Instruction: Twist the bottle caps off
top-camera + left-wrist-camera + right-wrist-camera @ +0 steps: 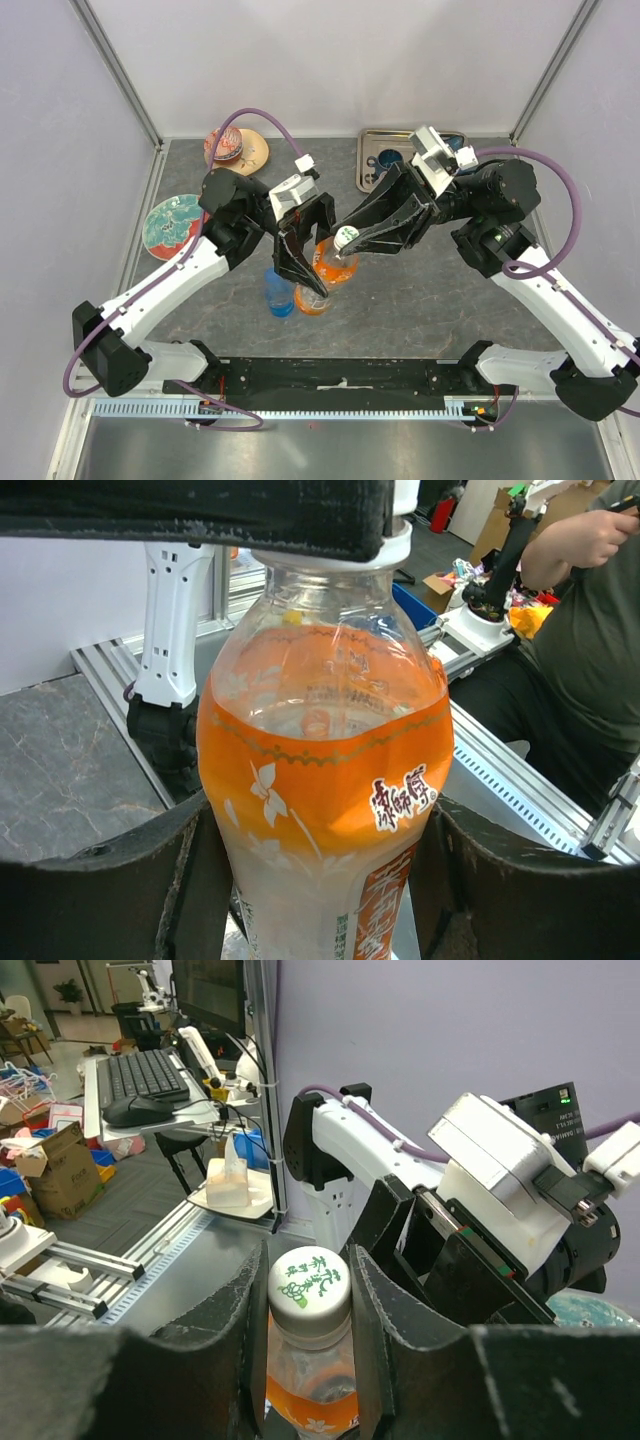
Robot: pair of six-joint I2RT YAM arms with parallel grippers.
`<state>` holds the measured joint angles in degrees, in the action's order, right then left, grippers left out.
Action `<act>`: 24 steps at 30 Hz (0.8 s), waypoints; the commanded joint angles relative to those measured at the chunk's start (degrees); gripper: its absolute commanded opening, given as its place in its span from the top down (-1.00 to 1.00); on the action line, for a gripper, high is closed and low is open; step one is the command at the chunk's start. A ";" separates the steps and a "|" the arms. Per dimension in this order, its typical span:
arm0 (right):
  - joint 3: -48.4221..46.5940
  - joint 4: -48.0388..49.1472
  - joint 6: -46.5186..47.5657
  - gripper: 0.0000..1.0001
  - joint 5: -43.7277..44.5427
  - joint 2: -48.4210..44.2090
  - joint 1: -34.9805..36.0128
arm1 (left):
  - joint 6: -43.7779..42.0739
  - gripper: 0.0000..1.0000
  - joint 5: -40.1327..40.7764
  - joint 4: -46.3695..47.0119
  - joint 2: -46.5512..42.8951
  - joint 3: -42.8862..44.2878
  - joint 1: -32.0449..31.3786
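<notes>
In the middle of the bench (430,300): the orange bottle (320,780) is held, a bit tilted, and the blue bottle (280,293) is on the bench
Cap: the white cap (310,1282) sits on top of the orange bottle and is not off yet
Left end effector (320,890): its 2 fingers squeeze the fat part of the orange bottle, 1 on each side
Right end effector (310,1325): its 2 fingers are pinched tight on the white cap, 1 on each side
Risk 1: the bottle looks smooth and soft, so I think it could spin in the left grip when the cap is turned, and then the cap would not come loose
Risk 2: the cap is small and round, so the right fingers could slide off it
Risk 3: a hard squeeze on the soft sides could push any drink out once the cap opens
Risk 4: the blue bottle is below the left arm, so a bump from the left arm could knock it over only if the arm comes down
Bottom of the orange bottle: I cannot tell if it rests on the bench
</notes>
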<state>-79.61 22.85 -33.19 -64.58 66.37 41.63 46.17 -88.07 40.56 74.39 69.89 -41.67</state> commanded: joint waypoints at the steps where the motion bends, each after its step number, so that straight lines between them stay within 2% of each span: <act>1: -2.47 -11.43 4.63 1.00 -3.89 -1.42 0.56 | -8.97 -0.12 5.37 -9.52 -1.97 1.48 1.94; 2: -3.17 -11.43 4.36 1.00 -4.24 -1.50 0.65 | -9.34 -0.12 5.37 -10.66 -2.14 1.48 1.94; 3: -3.44 -11.51 4.10 0.90 -4.94 -1.51 0.65 | -9.35 -0.12 5.28 -10.67 -1.97 1.48 1.94; 4: -3.62 -11.51 3.84 0.49 -5.21 -1.42 0.65 | -9.17 -0.12 5.37 -10.67 -1.97 1.57 1.94; 7: -3.71 -11.95 4.01 0.07 -2.84 -1.68 0.47 | -8.91 -0.12 5.46 -10.67 -1.70 1.74 1.94; 10: -3.79 -12.83 4.45 -0.14 -0.21 -1.77 0.39 | -8.91 -0.13 5.72 -10.67 -1.70 1.57 1.94; 15: -5.46 -16.35 5.77 -0.35 3.49 -1.59 -0.23 | -8.99 -0.16 5.98 -11.02 -1.88 1.48 1.94; 18: -6.60 -17.40 5.77 -0.54 6.56 -1.51 -0.58 | -9.43 -0.16 6.24 -11.46 -1.97 1.48 1.94; 19: -7.04 -17.75 5.77 -0.67 7.44 -1.51 -0.67 | -10.48 -0.16 6.59 -12.68 -2.06 1.57 1.94; 22: -9.94 -20.56 6.29 -0.89 14.28 -0.98 -0.76 | -15.21 -0.17 9.23 -18.81 -2.41 2.36 2.03; 24: -13.10 -25.37 8.22 -0.92 21.83 -0.54 -0.67 | -17.33 -0.17 12.56 -21.03 -2.76 2.88 2.03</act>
<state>-86.37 3.05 -27.68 -55.02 65.78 41.23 35.81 -80.88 25.80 73.45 70.04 -39.92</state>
